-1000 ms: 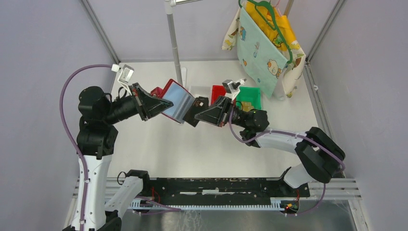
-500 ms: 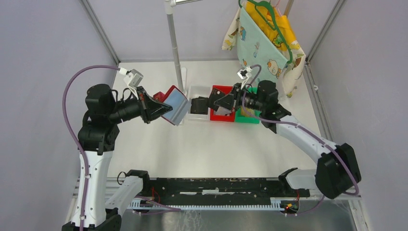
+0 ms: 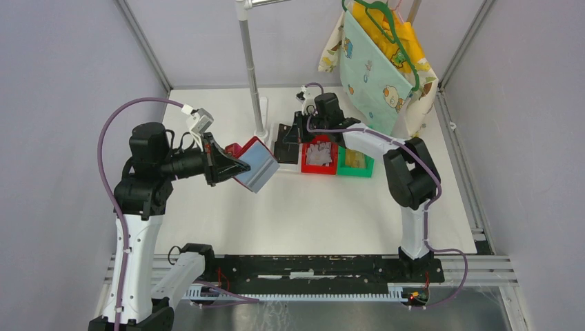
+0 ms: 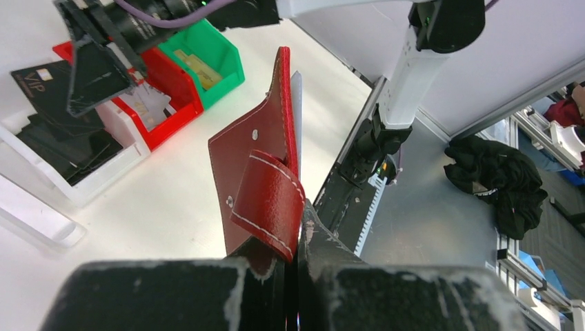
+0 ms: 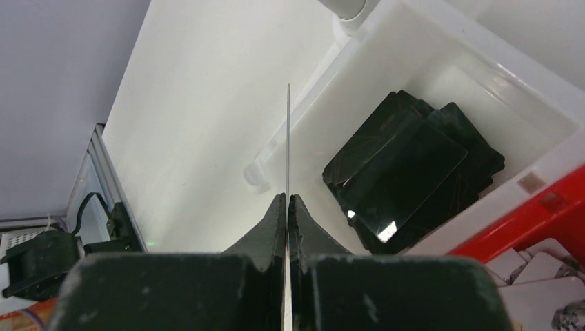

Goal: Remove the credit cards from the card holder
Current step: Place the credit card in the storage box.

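Observation:
The dark red card holder (image 3: 256, 164) hangs tilted above the table at left centre, its greyish sleeves facing up. My left gripper (image 3: 234, 165) is shut on its lower edge beside the closing tab (image 4: 265, 207). My right gripper (image 3: 293, 138) is shut on a thin dark card (image 5: 288, 138), seen edge-on. That card hangs over the white bin (image 5: 441, 41), which has several black cards (image 5: 407, 172) in it. Tan credit cards (image 4: 200, 69) lie in the green bin (image 3: 369, 165).
A red bin (image 3: 319, 167) with pale cards sits between the white and green bins. A metal pole (image 3: 252, 76) stands to the left of the bins. Patterned cloth bags (image 3: 379, 69) hang at the back right. Frame rails line the table's sides.
My right arm has swung away from the card holder to the back, carrying the dark card over the white bin. My left gripper has kept its hold and shifted the holder slightly.

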`<state>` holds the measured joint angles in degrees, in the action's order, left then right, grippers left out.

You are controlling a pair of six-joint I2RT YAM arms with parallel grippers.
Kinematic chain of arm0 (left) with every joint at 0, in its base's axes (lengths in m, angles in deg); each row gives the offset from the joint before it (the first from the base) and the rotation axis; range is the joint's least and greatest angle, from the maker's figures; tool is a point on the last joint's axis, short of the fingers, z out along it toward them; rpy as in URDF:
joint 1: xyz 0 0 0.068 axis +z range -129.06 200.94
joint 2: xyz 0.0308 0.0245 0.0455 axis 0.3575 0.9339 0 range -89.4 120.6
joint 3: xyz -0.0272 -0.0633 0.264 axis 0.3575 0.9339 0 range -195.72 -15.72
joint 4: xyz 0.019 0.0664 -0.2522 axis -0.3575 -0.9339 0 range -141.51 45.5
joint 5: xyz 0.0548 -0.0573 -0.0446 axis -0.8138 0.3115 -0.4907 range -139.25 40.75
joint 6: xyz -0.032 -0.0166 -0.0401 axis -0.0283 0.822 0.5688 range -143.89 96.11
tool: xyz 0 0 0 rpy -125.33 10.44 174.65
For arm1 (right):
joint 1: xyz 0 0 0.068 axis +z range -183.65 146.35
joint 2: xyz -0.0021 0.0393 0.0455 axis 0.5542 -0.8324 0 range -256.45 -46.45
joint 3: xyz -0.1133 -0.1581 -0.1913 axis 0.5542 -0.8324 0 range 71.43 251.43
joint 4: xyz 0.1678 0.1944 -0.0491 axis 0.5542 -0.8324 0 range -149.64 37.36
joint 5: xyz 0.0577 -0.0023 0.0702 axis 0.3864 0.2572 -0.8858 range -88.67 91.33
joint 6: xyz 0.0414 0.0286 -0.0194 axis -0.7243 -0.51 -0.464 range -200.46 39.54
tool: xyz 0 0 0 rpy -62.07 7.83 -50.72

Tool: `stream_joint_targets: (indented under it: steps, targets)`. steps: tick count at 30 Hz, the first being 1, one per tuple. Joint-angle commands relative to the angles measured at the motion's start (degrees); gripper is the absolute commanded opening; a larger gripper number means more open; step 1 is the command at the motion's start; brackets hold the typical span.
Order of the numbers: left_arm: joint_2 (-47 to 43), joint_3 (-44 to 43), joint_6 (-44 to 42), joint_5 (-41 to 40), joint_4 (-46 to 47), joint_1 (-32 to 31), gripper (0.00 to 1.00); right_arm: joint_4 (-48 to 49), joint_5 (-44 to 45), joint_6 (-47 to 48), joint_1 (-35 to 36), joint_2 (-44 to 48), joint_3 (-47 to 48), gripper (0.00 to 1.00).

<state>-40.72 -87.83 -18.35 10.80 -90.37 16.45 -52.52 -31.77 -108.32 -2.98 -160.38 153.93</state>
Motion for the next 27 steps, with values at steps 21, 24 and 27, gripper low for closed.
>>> stream_joint_targets:
  steps: [21, 24, 27]
  targets:
    - [3.8, -1.8, -4.9, 5.2, -0.1, 0.2, 0.03, -4.5, 8.0, 7.8, 2.1, 1.9, 6.1, 0.45]
    - [4.8, -2.4, -5.2, 5.4, -1.0, 0.1, 0.03, -3.8, 10.1, 8.1, 2.2, 8.8, 2.8, 0.58]
    - [6.1, -2.8, -5.2, 6.6, -2.7, 0.2, 0.03, -0.8, 8.6, 8.5, 2.3, 17.1, -2.1, 0.83]
